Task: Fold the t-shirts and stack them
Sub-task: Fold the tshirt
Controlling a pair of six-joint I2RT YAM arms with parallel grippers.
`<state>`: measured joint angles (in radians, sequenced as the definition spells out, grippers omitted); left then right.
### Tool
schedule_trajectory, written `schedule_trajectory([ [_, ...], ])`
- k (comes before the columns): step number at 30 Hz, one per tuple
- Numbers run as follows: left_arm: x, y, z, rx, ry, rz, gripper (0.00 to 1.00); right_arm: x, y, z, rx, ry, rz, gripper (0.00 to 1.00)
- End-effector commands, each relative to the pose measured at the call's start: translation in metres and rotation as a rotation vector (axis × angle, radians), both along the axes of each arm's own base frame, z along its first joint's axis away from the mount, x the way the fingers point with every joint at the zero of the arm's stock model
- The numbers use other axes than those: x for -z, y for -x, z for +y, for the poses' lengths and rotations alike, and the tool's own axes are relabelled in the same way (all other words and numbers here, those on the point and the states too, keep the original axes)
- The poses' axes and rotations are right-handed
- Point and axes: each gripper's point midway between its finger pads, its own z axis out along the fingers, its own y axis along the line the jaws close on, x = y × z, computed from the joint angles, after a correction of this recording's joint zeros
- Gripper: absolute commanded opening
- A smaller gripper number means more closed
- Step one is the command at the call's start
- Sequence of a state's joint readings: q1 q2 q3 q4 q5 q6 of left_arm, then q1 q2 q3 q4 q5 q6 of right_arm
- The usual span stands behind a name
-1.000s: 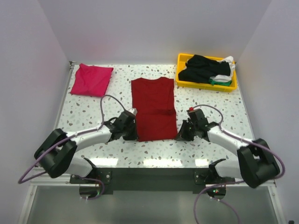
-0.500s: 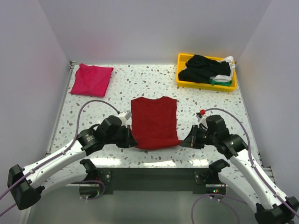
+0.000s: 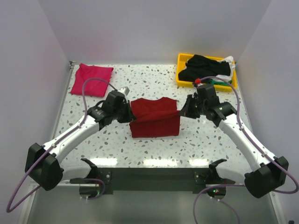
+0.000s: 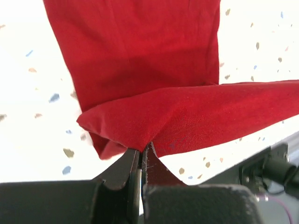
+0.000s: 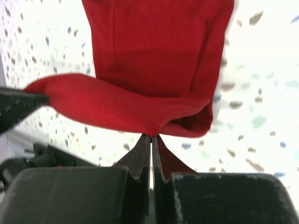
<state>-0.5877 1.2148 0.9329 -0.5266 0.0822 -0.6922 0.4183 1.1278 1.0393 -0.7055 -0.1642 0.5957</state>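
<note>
The dark red t-shirt [image 3: 155,122] lies mid-table with its near edge lifted and carried back over itself. My left gripper [image 3: 128,115] is shut on its left corner [image 4: 140,144]. My right gripper [image 3: 182,111] is shut on its right corner [image 5: 152,132]. Both wrist views show the held red edge stretched above the flat lower layer of the dark red t-shirt [image 4: 140,46] [image 5: 154,42]. A folded magenta-pink t-shirt [image 3: 92,80] lies at the back left. Black [image 3: 204,67], white [image 3: 228,59] and green [image 3: 216,82] t-shirts sit piled in the tray.
The yellow plastic tray [image 3: 183,83] stands at the back right, close behind my right arm. Walls close in the speckled table [image 3: 140,79] on the left, back and right. Purple cables loop from both arms.
Both grippers have lifted the near edge of the dark red shirt and carried it away from the arms' bases, over the shirt. The shirt now looks shorter, folded about in half.
</note>
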Motion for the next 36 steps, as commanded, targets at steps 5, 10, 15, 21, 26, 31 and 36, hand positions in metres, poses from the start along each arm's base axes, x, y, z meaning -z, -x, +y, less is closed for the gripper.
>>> schedule_trajectory([
  [5,-0.034,-0.074,0.000,-0.023,0.030,-0.175,0.00,-0.018,-0.081,-0.007,0.058,0.034,-0.125,0.00],
  [10,-0.019,-0.109,0.001,-0.045,0.054,-0.144,0.00,-0.013,-0.114,-0.011,0.081,0.028,-0.135,0.00],
  [15,-0.014,-0.147,0.004,-0.080,0.100,-0.153,0.00,0.007,-0.148,-0.008,0.076,0.033,-0.113,0.00],
  [21,0.010,-0.194,-0.001,-0.088,0.124,-0.120,0.01,0.038,-0.191,-0.012,0.122,0.036,-0.062,0.00],
  [26,0.031,-0.212,-0.004,-0.053,0.100,-0.078,0.77,0.056,-0.215,-0.003,0.115,0.034,-0.004,0.60],
  [31,0.017,-0.210,0.007,-0.051,0.042,-0.146,1.00,0.040,-0.204,0.003,0.052,0.002,-0.036,0.99],
  [36,0.057,-0.185,0.022,0.019,-0.074,-0.097,1.00,0.036,-0.156,0.006,-0.026,-0.047,-0.039,0.99],
])
